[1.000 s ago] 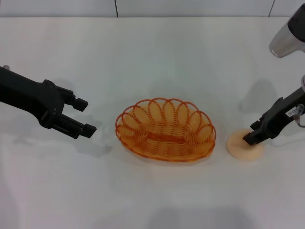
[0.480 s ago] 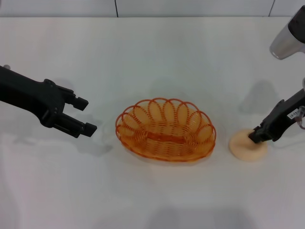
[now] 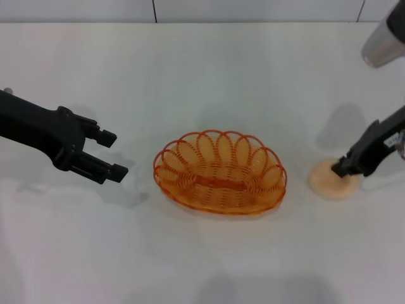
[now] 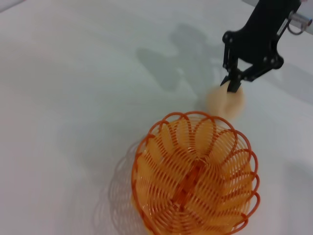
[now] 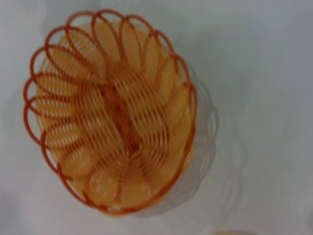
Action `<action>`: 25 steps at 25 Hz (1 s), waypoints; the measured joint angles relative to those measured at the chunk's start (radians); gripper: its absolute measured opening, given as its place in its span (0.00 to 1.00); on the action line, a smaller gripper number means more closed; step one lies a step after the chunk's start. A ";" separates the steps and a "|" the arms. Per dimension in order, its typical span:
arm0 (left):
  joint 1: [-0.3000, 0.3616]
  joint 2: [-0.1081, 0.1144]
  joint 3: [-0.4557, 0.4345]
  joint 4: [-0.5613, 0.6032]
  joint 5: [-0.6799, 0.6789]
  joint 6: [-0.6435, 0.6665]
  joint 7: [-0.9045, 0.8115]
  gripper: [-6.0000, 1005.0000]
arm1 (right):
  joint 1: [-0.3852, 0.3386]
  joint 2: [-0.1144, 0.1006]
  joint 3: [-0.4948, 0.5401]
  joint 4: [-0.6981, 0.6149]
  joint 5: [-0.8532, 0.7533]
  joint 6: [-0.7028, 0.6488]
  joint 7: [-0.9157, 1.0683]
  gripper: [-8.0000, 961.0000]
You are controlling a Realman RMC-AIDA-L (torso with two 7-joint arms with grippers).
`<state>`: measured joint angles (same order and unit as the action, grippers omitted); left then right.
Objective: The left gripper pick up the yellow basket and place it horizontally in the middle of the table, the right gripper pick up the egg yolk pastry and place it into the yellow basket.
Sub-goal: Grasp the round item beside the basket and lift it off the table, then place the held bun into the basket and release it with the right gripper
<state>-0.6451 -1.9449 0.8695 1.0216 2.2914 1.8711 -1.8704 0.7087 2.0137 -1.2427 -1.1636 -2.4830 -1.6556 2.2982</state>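
The yellow basket (image 3: pixel 218 172) lies lengthwise across the middle of the table (image 3: pixel 202 76), and nothing is in it. It also fills the left wrist view (image 4: pixel 195 176) and the right wrist view (image 5: pixel 112 112). My left gripper (image 3: pixel 111 154) hangs open to the left of the basket, well apart from it, holding nothing. To the basket's right is the egg yolk pastry (image 3: pixel 330 182), a pale tan round. My right gripper (image 3: pixel 342 170) has its fingertips pinched on the pastry's top right. The left wrist view shows that gripper (image 4: pixel 234 84) with its fingers close together over the blurred pastry (image 4: pixel 225 102).
The white tabletop spreads out on every side of the basket. A wall edge runs along the far side of the table. The silver-white segment of my right arm (image 3: pixel 383 44) hangs at the upper right.
The right gripper has moved up a little, and the pastry rose with it. The left gripper and the basket stayed put.
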 joint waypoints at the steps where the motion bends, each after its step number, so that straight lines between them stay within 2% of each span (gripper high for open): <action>1: 0.000 0.000 0.000 0.000 -0.001 -0.003 0.000 0.86 | 0.000 0.000 0.005 -0.015 0.001 -0.010 0.001 0.04; 9: 0.001 0.001 -0.003 0.000 -0.002 -0.009 0.004 0.86 | 0.041 0.000 0.036 -0.134 0.005 -0.097 0.044 0.04; 13: 0.001 0.003 -0.009 0.002 -0.005 -0.011 0.005 0.86 | 0.072 0.006 0.022 -0.160 0.014 -0.118 0.071 0.04; 25: 0.002 0.010 -0.041 0.006 -0.010 -0.030 0.034 0.86 | 0.114 0.014 -0.092 -0.137 0.158 -0.034 0.084 0.04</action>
<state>-0.6433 -1.9346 0.8289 1.0272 2.2817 1.8409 -1.8365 0.8225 2.0281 -1.3350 -1.3010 -2.3251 -1.6895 2.3825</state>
